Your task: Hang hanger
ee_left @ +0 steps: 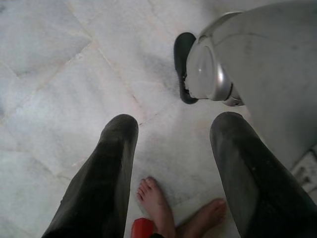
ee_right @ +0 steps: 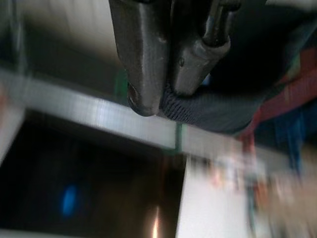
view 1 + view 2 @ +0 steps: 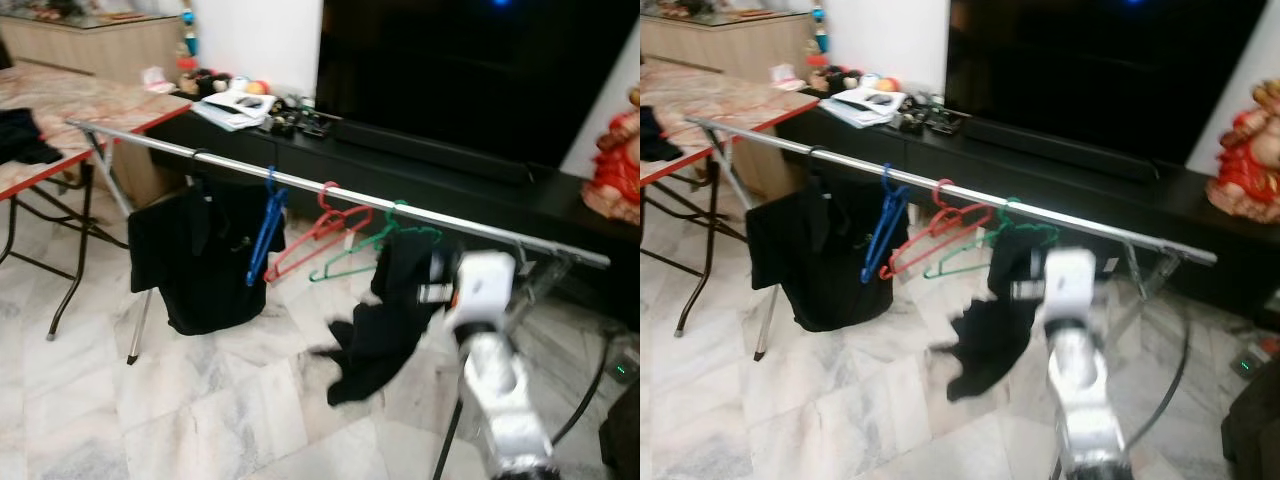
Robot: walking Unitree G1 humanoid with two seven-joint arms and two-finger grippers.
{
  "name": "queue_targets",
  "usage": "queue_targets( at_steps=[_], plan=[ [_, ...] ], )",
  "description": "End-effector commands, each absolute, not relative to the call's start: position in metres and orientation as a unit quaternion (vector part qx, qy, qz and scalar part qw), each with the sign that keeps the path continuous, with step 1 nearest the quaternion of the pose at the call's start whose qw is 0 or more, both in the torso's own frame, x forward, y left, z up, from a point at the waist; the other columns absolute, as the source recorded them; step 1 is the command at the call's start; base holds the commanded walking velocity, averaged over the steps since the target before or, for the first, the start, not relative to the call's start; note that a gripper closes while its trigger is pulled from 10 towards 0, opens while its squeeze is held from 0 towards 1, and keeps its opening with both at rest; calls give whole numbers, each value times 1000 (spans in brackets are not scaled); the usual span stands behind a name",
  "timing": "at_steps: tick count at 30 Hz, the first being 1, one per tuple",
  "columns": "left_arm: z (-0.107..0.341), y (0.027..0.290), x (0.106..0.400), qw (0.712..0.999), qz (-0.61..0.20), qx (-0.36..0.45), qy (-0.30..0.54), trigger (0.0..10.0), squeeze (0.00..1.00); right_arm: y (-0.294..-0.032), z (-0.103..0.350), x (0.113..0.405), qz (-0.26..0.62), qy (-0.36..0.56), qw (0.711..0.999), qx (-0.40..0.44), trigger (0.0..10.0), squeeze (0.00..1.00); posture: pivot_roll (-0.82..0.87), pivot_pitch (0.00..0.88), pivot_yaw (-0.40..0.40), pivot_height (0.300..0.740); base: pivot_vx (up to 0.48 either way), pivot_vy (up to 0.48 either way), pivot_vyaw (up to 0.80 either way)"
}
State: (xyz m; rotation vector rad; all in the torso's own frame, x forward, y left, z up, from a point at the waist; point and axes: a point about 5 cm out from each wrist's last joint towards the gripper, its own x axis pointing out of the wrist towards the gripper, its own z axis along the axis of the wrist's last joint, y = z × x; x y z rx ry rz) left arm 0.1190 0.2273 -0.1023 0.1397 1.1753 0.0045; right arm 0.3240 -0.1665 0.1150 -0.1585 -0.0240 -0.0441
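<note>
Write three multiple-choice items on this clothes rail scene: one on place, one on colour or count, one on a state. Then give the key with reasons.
1. Where does the black garment held by the right gripper hang?
A. Under the green hanger
B. On the red-edged table
C. On the floor

2. How many bare coloured hangers hang on the metal rail?
A. One
B. Three
C. Five

3. How do the right gripper's jaws stand?
A. Wide open, holding nothing
B. Shut on dark fabric
C. Shut on the rail

Key:
1 A: the garment droops beneath the green hanger, near the rail's right end.
2 B: a blue hanger, a red hanger and the green one hang side by side.
3 B: the right wrist view shows the fingers pinched on dark knit cloth.
</note>
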Motion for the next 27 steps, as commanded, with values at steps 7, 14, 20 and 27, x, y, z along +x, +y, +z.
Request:
queue_targets(
  at_steps=[7,14,20,27],
  plan=[
    [-102,225,121,833,7,58,550,10000,0,-219,8,278,-126,224,966,-17,10000,0,83,0,-84,740,0,0,0],
    [-103,224,121,834,10,55,549,10000,0,-214,-24,258,-124,295,947,25,10000,0,91,0,-87,740,0,0,0],
    [-102,223,122,846,31,43,530,10000,0,-204,-43,244,-117,341,932,44,10000,0,105,0,-81,740,0,0,0],
    [-99,226,123,870,107,-4,481,10000,0,-203,-54,229,-133,359,920,78,10000,0,105,0,-68,740,0,0,0]
  ],
)
